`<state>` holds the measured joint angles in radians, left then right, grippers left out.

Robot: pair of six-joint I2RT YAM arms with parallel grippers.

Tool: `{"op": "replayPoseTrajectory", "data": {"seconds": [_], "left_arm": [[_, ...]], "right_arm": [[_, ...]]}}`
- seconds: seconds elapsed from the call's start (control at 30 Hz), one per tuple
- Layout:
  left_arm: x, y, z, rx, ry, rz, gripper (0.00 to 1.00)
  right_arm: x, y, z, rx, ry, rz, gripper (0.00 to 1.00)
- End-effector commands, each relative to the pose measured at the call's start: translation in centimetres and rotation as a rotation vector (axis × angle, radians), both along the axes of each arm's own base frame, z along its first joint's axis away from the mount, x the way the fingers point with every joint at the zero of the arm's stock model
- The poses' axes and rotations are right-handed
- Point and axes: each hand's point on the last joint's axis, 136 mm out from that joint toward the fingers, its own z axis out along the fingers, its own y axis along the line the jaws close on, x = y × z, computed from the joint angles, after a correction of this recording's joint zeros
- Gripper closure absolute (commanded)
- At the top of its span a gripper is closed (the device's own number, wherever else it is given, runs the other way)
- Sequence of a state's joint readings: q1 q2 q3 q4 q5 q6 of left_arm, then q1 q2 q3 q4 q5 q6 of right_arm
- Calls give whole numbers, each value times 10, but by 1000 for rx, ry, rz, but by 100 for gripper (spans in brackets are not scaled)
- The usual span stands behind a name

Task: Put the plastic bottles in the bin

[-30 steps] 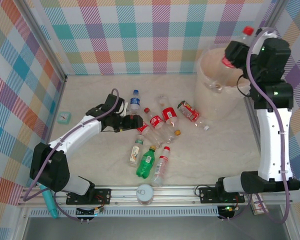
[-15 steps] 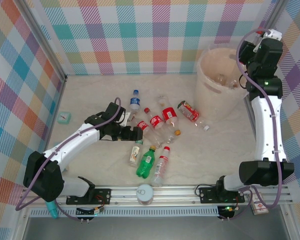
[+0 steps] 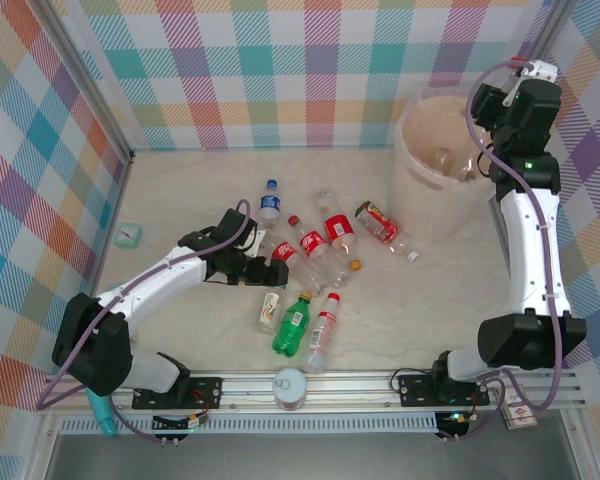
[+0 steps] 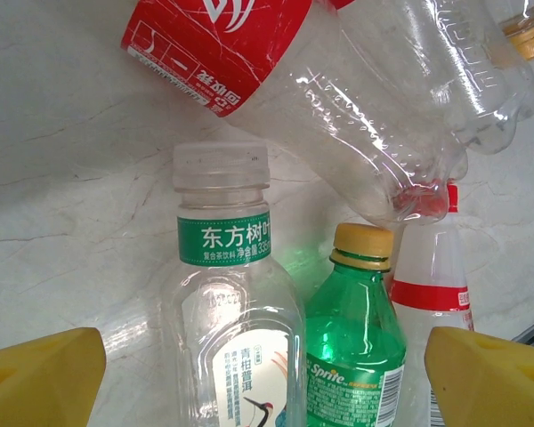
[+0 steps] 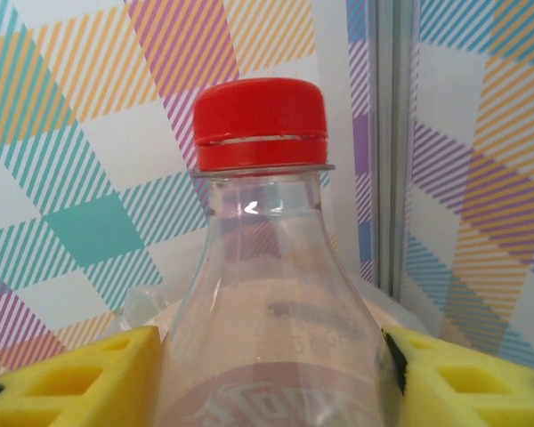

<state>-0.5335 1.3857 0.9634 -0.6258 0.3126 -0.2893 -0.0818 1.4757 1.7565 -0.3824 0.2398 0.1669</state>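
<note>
A clear red-capped bottle (image 5: 260,124) stands upright above the big beige bin (image 3: 425,205), my right hand (image 5: 271,374) seemingly pressed on both its sides, while my left hand (image 3: 270,271) gapes wide and empty over the tabletop (image 3: 180,190), straddling a green-banded bottle (image 4: 231,294) and a green bottle (image 4: 351,347) among the scattered plastic bottles (image 3: 315,245).

The bottles (image 3: 337,228) lie clustered on the table (image 3: 430,300), left of the bin (image 3: 415,200).

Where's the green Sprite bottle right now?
The green bottle lies centrally near the front edge of the table in the top view, between a white-labelled clear bottle and a red-capped bottle, just beyond the round can top.
</note>
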Motion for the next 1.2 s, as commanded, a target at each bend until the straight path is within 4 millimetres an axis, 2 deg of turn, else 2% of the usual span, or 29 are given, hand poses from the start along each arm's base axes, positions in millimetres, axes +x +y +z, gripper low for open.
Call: {"op": "replayPoseTrajectory", "data": {"seconds": [0.0, 0.1, 0.27, 0.43, 0.67, 0.87, 1.1, 1.17], "left_arm": [[-9, -5, -6, 10, 24, -50, 7], [-18, 0, -10, 33, 50, -69, 5], [-26, 7, -3, 55, 51, -80, 1], [-29, 11, 4, 86, 45, -81, 0], [-42, 18, -10, 170, 51, -81, 0], [-43, 13, -24, 174, 74, -95, 2], [-41, 9, -45, 202, 111, -112, 8], [-40, 9, -49, 214, 117, -116, 11]], "right_arm": [[-5, 3, -57, 21, 247, 29, 29], [-8, 4, -45, 21, 251, 40, 21], [-11, 6, -29, 13, 257, 53, 15], [-13, 10, -13, 7, 246, 74, 10], [-21, 30, 7, 66, 210, 157, 7], [-50, 58, 11, 95, 207, 245, 6], [-99, 91, -5, 239, 204, 373, 6], [-111, 98, -16, 266, 217, 395, 6]]}}
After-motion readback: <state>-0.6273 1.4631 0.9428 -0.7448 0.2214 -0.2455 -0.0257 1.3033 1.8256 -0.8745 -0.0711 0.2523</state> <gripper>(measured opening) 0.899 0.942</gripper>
